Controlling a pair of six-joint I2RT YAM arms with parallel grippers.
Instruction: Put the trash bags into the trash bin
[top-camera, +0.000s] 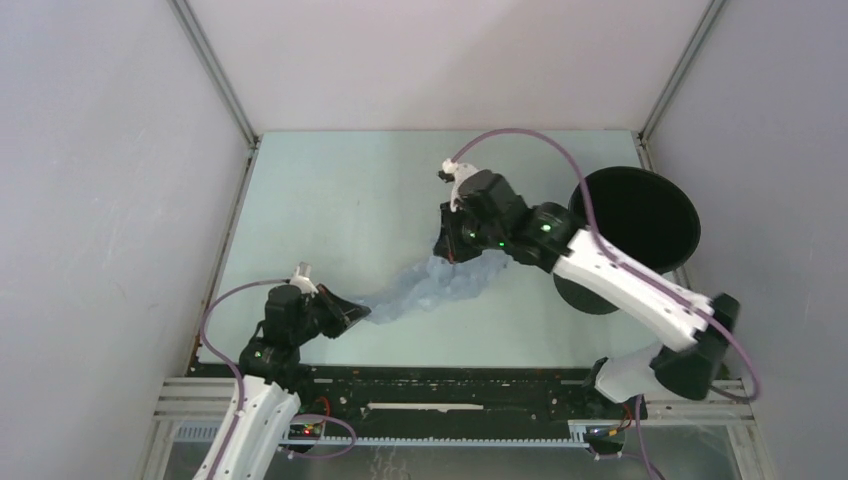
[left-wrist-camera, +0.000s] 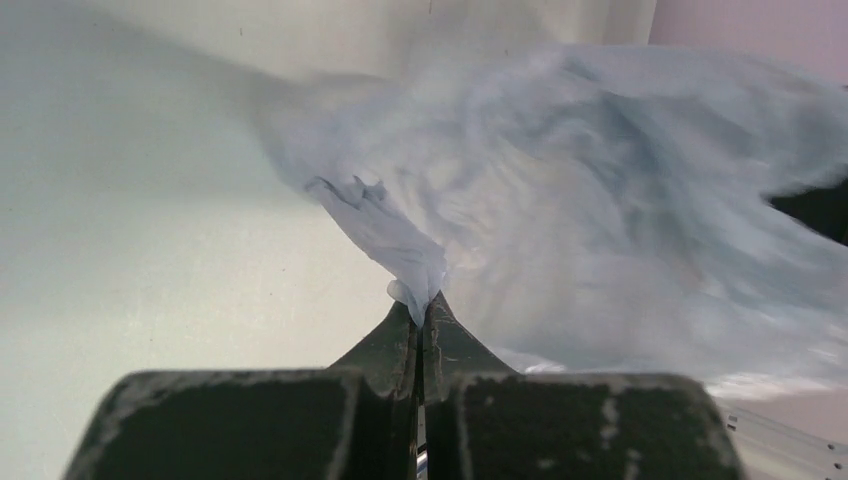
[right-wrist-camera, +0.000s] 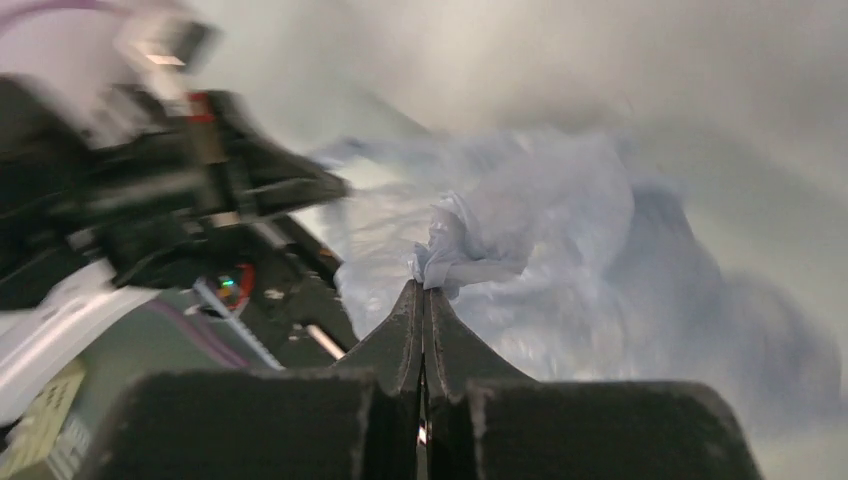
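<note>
A thin pale blue trash bag (top-camera: 440, 285) is stretched across the table between both arms. At its near-left end my left gripper (top-camera: 358, 312) is shut on a corner of the film, and the left wrist view shows the trash bag (left-wrist-camera: 560, 200) pinched in the gripper (left-wrist-camera: 426, 305) tips. My right gripper (top-camera: 447, 250) is shut on the far-right end; the right wrist view has a bunched fold of the trash bag (right-wrist-camera: 520, 230) caught in the gripper (right-wrist-camera: 425, 288) tips. The black trash bin (top-camera: 640, 220) stands upright at the far right, behind the right arm.
Grey enclosure walls ring the pale green table (top-camera: 330, 200). The right arm's white forearm (top-camera: 625, 285) crosses in front of the bin. The left arm (right-wrist-camera: 150, 190) shows at the left of the right wrist view. A black rail (top-camera: 450, 385) runs along the near edge.
</note>
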